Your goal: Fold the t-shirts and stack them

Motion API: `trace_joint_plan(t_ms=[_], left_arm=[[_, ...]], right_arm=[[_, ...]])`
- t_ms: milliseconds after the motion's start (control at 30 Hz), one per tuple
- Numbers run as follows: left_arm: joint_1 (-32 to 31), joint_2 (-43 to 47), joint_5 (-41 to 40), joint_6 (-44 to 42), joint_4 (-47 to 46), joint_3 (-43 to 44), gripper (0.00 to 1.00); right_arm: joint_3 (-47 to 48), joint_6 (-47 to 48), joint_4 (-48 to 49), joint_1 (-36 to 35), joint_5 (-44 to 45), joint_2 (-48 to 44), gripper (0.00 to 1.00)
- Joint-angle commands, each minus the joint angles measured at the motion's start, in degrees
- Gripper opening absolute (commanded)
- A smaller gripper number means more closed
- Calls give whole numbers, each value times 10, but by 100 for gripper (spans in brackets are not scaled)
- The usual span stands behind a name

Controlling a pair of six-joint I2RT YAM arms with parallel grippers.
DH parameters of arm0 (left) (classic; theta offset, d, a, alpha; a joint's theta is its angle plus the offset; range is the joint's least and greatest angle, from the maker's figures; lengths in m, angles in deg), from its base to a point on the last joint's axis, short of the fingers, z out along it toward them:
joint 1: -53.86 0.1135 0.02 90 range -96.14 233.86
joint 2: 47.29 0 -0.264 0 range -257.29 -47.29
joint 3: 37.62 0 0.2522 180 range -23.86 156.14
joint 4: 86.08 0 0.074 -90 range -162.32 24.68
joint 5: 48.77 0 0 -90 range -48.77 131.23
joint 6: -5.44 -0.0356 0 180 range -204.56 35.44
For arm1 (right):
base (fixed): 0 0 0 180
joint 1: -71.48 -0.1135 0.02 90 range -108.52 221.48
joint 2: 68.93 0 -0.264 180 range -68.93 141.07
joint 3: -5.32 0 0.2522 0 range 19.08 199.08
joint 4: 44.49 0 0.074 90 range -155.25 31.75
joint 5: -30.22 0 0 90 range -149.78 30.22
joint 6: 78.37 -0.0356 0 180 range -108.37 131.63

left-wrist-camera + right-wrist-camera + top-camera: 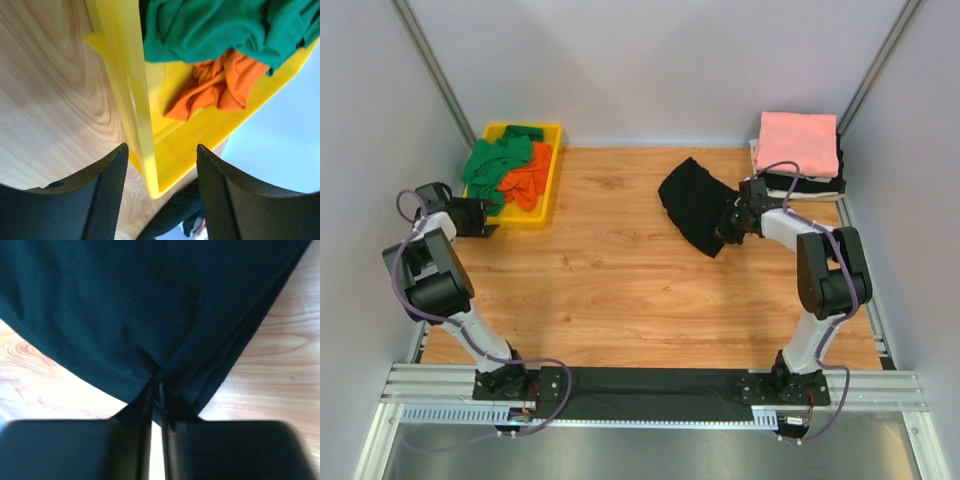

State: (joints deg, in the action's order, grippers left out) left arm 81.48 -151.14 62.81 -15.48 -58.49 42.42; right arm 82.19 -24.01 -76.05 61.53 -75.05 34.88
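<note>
A: Where was the black t-shirt (695,205)?

B: On the counter (610,270), right of centre, crumpled. The right claw (156,390) was clamped on its edge, probably to drag it flat for folding.

A: And the left claw (161,150)?

B: Fingers apart, holding nothing, straddling the rim of the yellow tray (125,75) (likely lined up for the next shirt). The green t-shirt (215,25) and the orange t-shirt (220,85) lay heaped inside.

A: Any done?

B: A pink t-shirt (800,142) topped the folded stack (810,183) at the far right corner, kept out of the way of the folding space.
</note>
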Motion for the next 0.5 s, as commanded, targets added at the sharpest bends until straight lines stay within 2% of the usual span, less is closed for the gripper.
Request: trace_joint_plan(t_ms=[0, 33, 167, 267, 300, 367, 400, 467], left_arm=[[2, 56, 22, -25, -20, -15, 63], [2, 64, 26, -29, -20, -18, 63], [2, 122, 42, -57, -1, -34, 61], [2, 169, 57, -89, 18, -49, 61], [2, 181, 63, -98, 23, -55, 61], [2, 217, 88, -130, 39, -55, 60], [2, 231, 93, -142, 51, -50, 60], [2, 275, 91, -188, 96, -40, 60]], right_arm=[[16, -1, 33, -5, -38, -8, 4], [15, -1, 34, -8, -38, -15, 0], [51, -12, 15, -40, -49, -76, 0], [190, 7, -60, -91, -50, -90, 0], [315, 18, -128, -106, -42, -85, 0], [457, 50, -211, -145, -1, -62, 0], [576, 58, -277, -154, 16, -53, 0], [677, 64, -347, -172, 65, -34, 0]])
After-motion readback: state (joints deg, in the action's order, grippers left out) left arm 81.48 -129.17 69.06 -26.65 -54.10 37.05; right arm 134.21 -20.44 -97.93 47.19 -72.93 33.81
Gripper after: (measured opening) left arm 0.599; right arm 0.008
